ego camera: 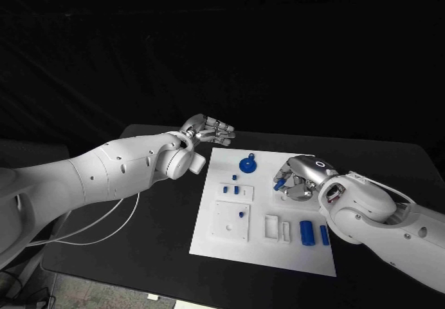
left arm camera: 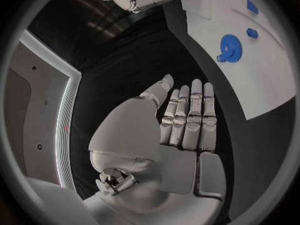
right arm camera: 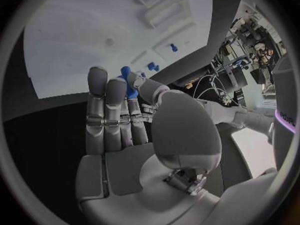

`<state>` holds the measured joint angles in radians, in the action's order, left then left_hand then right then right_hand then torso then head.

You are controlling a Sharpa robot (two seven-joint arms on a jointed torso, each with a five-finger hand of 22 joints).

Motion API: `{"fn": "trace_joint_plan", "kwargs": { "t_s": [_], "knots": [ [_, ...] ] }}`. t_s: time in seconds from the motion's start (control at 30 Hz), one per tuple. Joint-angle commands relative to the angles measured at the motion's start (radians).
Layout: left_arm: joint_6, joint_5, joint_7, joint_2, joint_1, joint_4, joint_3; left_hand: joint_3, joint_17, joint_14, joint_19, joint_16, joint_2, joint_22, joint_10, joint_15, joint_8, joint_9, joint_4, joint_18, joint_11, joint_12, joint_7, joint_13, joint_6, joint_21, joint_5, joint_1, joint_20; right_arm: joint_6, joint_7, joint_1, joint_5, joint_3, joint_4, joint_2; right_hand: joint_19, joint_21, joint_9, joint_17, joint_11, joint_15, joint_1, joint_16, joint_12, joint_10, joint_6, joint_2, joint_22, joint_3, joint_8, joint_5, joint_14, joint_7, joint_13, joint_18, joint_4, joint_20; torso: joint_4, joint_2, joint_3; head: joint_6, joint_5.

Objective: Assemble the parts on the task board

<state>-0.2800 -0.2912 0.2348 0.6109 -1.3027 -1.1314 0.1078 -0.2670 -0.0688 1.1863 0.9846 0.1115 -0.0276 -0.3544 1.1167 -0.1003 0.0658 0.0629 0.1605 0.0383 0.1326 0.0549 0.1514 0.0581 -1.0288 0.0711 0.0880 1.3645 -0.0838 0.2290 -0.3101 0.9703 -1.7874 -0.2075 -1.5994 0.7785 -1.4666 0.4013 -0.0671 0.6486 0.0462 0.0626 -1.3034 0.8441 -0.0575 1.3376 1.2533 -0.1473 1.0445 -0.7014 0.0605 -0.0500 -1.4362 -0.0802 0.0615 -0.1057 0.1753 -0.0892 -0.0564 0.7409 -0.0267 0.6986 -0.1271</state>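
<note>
Head camera: high on the robot, looking down at the black surface (ego camera: 139, 238) with the white task board (ego camera: 269, 248) mid-frame and both arms entering from the sides. Left wrist camera: close behind the left robot hand (left arm camera: 187, 125), facing past its fingers toward the board's edge (left arm camera: 250, 80). Right wrist camera: close behind the right robot hand (right arm camera: 119, 115), facing the board (right arm camera: 94, 40); all three views share the board.

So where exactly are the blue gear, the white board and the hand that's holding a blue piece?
blue gear (ego camera: 247, 165), head view, on the middle of its round face.
white board (ego camera: 306, 257), head view, on a bare patch near its front edge.
right hand (ego camera: 298, 178), head view, on the middle of the hand, which holds a blue piece.
</note>
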Motion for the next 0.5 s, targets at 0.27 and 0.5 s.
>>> {"fn": "trace_joint_plan", "kwargs": {
  "t_s": [0.27, 0.5],
  "knots": [
    [0.013, 0.006, 0.007, -0.009, -0.001, 0.005, -0.001, -0.001, -0.001, -0.004, 0.007, -0.004, 0.001, 0.001, -0.007, 0.000, 0.000, 0.000, 0.000, -0.003, -0.002, 0.004, -0.002, 0.001, 0.005, 0.004, 0.001, 0.006, 0.002, 0.012, 0.021, -0.013, 0.050, -0.003, -0.046, -0.027, -0.026, -0.002, -0.002, 0.002, -0.025, 0.007, 0.005, -0.008, -0.003, 0.037, 0.008, 0.011, 0.006, -0.001, 0.003, -0.002, -0.002, 0.001, 0.004, -0.018, 0.003, -0.004, 0.0000, -0.001, 0.0029, 0.002, -0.002],
    [0.015, 0.006, 0.007, -0.019, -0.001, 0.012, -0.001, -0.001, -0.001, -0.004, 0.007, -0.004, 0.001, 0.001, -0.007, 0.000, 0.000, 0.000, 0.000, -0.003, -0.002, 0.004, -0.002, 0.001, 0.005, 0.004, 0.001, 0.006, 0.002, 0.006, 0.029, -0.022, 0.022, 0.009, -0.052, -0.071, -0.026, -0.004, -0.002, 0.003, -0.025, 0.007, 0.004, -0.010, -0.003, 0.037, 0.008, 0.013, 0.008, 0.000, 0.003, -0.003, -0.002, 0.001, 0.004, -0.018, 0.006, -0.003, 0.0006, 0.000, -0.0014, 0.003, -0.010]
  ]
}}
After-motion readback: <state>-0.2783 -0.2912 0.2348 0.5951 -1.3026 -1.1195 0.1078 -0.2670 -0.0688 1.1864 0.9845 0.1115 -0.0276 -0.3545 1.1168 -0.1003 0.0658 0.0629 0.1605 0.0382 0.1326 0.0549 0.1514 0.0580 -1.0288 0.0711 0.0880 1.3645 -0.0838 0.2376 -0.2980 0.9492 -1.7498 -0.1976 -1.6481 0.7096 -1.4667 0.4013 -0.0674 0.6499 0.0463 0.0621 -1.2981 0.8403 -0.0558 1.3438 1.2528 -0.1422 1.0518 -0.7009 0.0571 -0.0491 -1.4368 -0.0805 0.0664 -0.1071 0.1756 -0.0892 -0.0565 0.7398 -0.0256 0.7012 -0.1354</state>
